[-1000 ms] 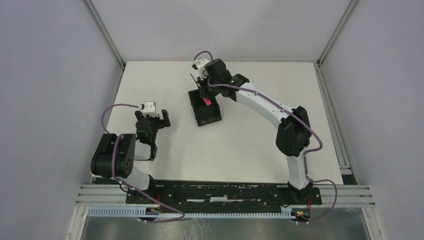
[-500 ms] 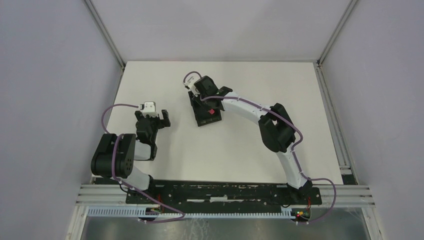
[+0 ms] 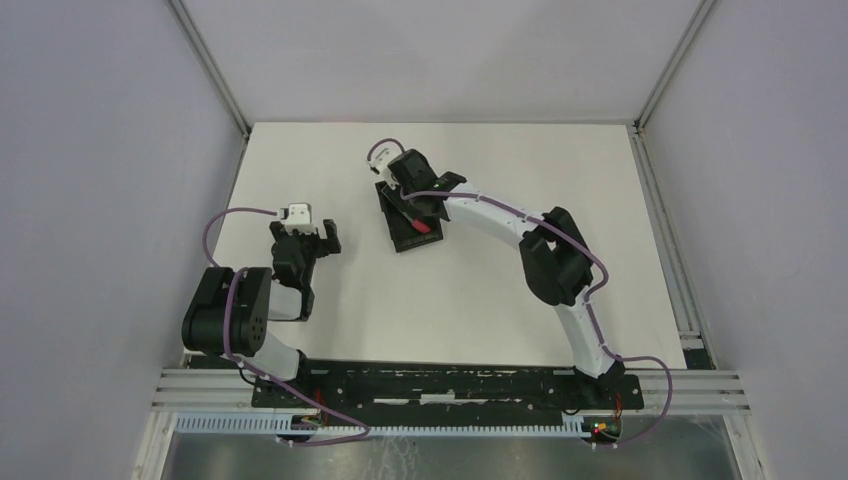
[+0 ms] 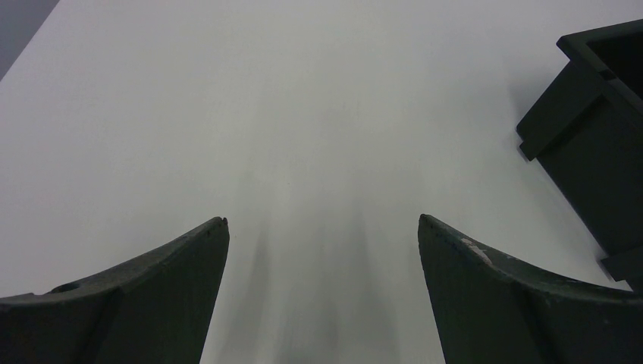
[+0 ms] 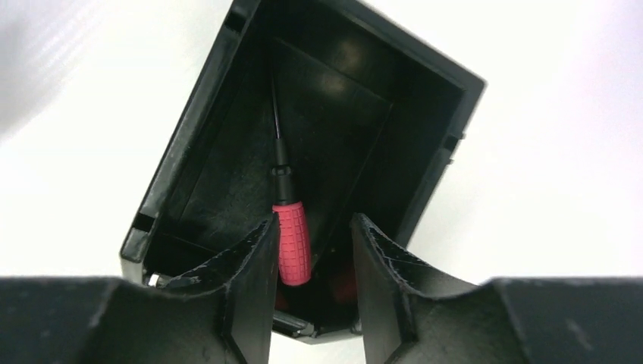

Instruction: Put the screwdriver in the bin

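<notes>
The screwdriver (image 5: 292,246), with a red handle and a thin black shaft, lies inside the black bin (image 5: 447,129), shaft pointing toward its far end. My right gripper (image 5: 312,220) hovers over the bin's near end. It is open: the handle lies free on the bin floor, below the fingers. In the top view the bin (image 3: 404,240) sits mid-table with the red handle (image 3: 422,226) in it, under my right gripper (image 3: 414,208). My left gripper (image 3: 318,240) is open and empty over bare table (image 4: 322,220).
The bin's corner (image 4: 599,152) shows at the right of the left wrist view, a short way from my left gripper. The white table (image 3: 500,280) is bounded by frame rails and grey walls at the back and sides.
My right arm moved down over the bin, bringing the screwdriver into it. The red handle now sits lower in the bin. The left arm has not moved.
</notes>
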Available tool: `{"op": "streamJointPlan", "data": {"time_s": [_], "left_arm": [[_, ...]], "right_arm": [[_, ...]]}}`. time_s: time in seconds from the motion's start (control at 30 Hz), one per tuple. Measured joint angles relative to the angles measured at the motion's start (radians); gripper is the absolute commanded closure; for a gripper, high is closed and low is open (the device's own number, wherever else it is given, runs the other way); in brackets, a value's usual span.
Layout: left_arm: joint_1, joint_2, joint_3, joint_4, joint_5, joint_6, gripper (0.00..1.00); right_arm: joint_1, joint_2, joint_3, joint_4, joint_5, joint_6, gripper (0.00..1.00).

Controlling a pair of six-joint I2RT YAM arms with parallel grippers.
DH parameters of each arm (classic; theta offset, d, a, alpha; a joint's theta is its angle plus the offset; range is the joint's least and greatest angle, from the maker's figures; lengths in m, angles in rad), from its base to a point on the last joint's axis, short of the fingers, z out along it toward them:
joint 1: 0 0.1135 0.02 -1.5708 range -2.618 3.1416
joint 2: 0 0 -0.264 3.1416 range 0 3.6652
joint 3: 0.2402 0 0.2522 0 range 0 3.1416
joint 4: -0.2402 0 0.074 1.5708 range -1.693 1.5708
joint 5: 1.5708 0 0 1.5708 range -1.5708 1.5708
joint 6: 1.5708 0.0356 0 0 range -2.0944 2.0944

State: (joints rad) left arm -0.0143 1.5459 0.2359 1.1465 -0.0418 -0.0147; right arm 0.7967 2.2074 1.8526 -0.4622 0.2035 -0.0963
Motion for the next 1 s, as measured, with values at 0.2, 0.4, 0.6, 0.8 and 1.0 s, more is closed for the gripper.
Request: {"op": "streamJointPlan", "data": {"time_s": [0.2, 0.4, 0.6, 0.8, 1.0], "left_arm": [[0.0, 0.0, 0.0, 0.0, 0.0, 0.0, 0.0], [0.0, 0.0, 0.0, 0.0, 0.0, 0.0, 0.0], [0.0, 0.0, 0.0, 0.0, 0.0, 0.0, 0.0], [0.0, 0.0, 0.0, 0.0, 0.0, 0.0, 0.0], [0.0, 0.0, 0.0, 0.0, 0.0, 0.0, 0.0]], "right_arm": [[0.0, -0.122, -0.016, 0.035, 0.027, 0.02, 0.02], [-0.009, -0.362, -0.148, 0.137, 0.091, 0.012, 0.02], [-0.068, -0.671, -0.503, 0.353, 0.143, -0.003, 0.02], [-0.202, -0.95, -0.942, 0.588, 0.171, 0.004, 0.02], [-0.349, -1.102, -1.287, 0.732, 0.22, 0.051, 0.02]]}}
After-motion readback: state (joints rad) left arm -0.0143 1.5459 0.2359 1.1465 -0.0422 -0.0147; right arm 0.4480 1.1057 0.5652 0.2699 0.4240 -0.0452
